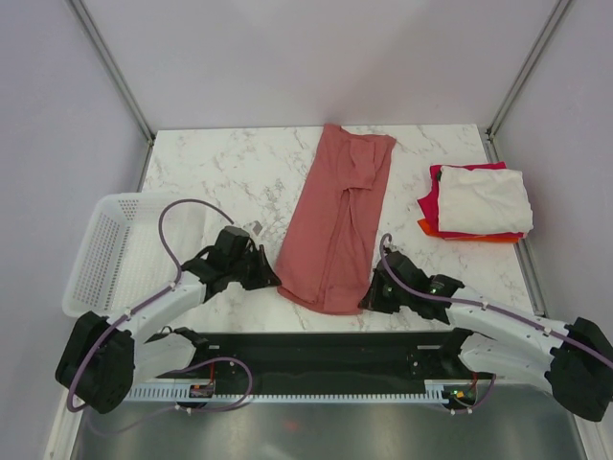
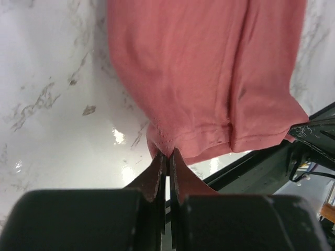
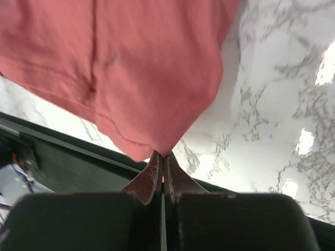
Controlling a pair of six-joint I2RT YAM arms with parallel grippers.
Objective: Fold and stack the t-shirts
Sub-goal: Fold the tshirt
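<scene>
The salmon-red t-shirt (image 1: 337,220) lies folded lengthwise into a long strip down the middle of the marble table. My left gripper (image 1: 273,281) is shut on its near left corner (image 2: 162,141). My right gripper (image 1: 369,299) is shut on its near right corner (image 3: 167,144). A stack of folded t-shirts sits at the right: the cream-white one (image 1: 484,199) on top, the magenta one (image 1: 433,198) under it, the orange one (image 1: 426,227) at the bottom.
A white plastic mesh basket (image 1: 101,259) stands at the left edge of the table, beside my left arm. A black rail (image 1: 316,350) runs along the near edge under both grippers. Grey walls close in the table's back and sides.
</scene>
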